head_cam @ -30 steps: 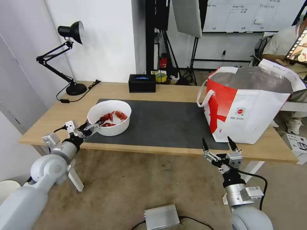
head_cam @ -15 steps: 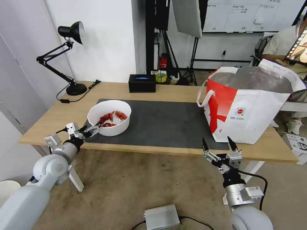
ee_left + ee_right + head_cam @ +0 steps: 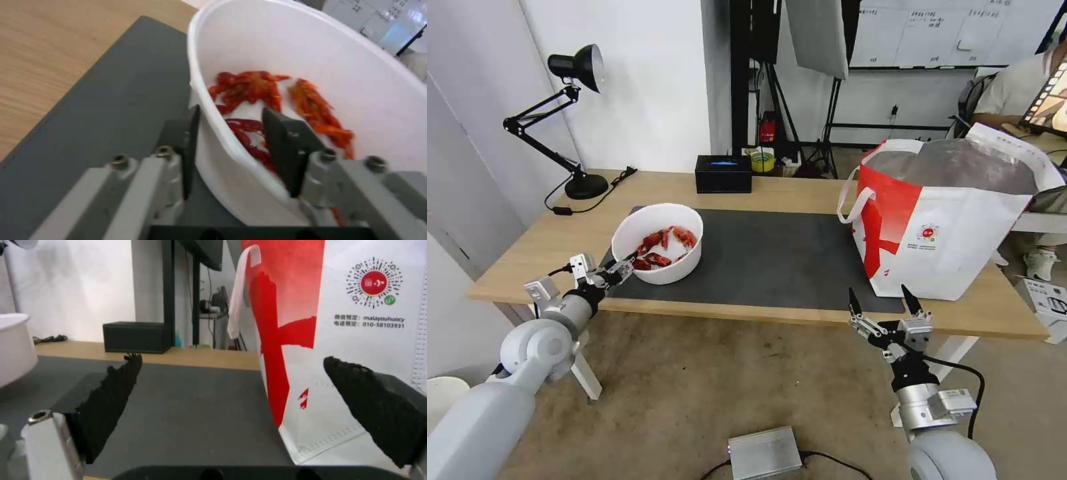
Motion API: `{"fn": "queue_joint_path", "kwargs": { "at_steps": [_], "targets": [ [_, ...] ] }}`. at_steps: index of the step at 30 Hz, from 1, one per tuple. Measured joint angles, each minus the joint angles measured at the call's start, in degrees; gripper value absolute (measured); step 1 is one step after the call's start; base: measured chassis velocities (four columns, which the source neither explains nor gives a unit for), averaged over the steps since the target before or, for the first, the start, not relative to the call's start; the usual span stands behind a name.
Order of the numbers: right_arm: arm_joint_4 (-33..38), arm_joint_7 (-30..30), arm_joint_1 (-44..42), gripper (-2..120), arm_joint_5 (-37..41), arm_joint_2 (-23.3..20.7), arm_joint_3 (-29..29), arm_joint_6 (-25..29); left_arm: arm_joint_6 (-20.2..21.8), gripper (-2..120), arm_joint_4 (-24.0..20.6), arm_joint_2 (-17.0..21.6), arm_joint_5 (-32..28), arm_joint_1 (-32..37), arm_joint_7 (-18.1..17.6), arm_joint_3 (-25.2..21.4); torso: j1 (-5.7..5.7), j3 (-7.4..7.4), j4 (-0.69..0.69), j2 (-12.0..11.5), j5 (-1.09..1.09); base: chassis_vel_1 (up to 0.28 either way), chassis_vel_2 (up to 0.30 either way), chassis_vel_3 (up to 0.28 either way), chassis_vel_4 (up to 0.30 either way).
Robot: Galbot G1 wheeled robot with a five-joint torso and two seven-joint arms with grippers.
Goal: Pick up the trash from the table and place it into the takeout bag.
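Note:
A white round bowl [image 3: 662,272] of red crayfish shells [image 3: 660,241] sits slightly tipped at the left end of the dark grey mat [image 3: 774,253] on the table [image 3: 800,190]. My left gripper [image 3: 620,270] is closing on the bowl's near rim. In the left wrist view the left gripper [image 3: 230,111] has one finger inside the bowl [image 3: 311,66] and one outside. The takeout bag [image 3: 960,233] stands open at the table's right end. Above the table's front edge, in front of the bag [image 3: 365,340], my right gripper [image 3: 879,293] [image 3: 231,360] hangs open and holds nothing.
A black rectangular box [image 3: 724,173] sits at the table's back edge, and a black desk lamp [image 3: 577,120] stands at the back left. A grey metal box [image 3: 764,453] lies on the floor near my base. The mat between bowl and bag is bare.
The left gripper has sunk a little and come nearer. The bowl has tipped slightly and the shells inside have slid. The right arm has not moved.

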Motion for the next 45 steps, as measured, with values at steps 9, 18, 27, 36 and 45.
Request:
{"fn": "queue_joint_path", "kwargs": {
  "at_steps": [9, 18, 27, 36, 45],
  "targets": [
    [0.0, 0.0, 0.0, 100, 0.0, 0.0, 0.0, 0.0, 0.19, 0, -0.18, 0.01, 0.17, -0.25, -0.04, 0.46, 0.0, 0.0, 0.0, 0.0, 0.0, 0.0, 0.0, 0.0, 0.0],
    [0.0, 0.0, 0.0, 100, 0.0, 0.0, 0.0, 0.0, 0.75, 0, -0.5, 0.34, 0.22, -0.99, -0.08, 1.11, 0.0, 0.0, 0.0, 0.0, 0.01, 0.0, 0.0, 0.0, 0.0],
    [0.0, 0.0, 0.0, 100, 0.0, 0.0, 0.0, 0.0, 1.75, 0, -1.91, 0.62, 0.2, -1.58, -0.48, 1.99, 0.0, 0.0, 0.0, 0.0, 0.01, 0.0, 0.0, 0.0, 0.0],
    [0.0, 0.0, 0.0, 100, 0.0, 0.0, 0.0, 0.0, 2.15, 0, -3.86, -0.11, -0.56, -3.9, -1.53, 4.07, 0.0, 0.0, 0.0, 0.0, 0.01, 0.0, 0.0, 0.0, 0.0],
    [0.0, 0.0, 0.0, 100, 0.0, 0.0, 0.0, 0.0, 2.68, 0, -4.59, -1.74, -1.56, -6.4, -3.1, 6.22, 0.0, 0.0, -0.01, 0.0, 0.01, 0.0, 0.0, 0.0, 0.0]
  ]
}}
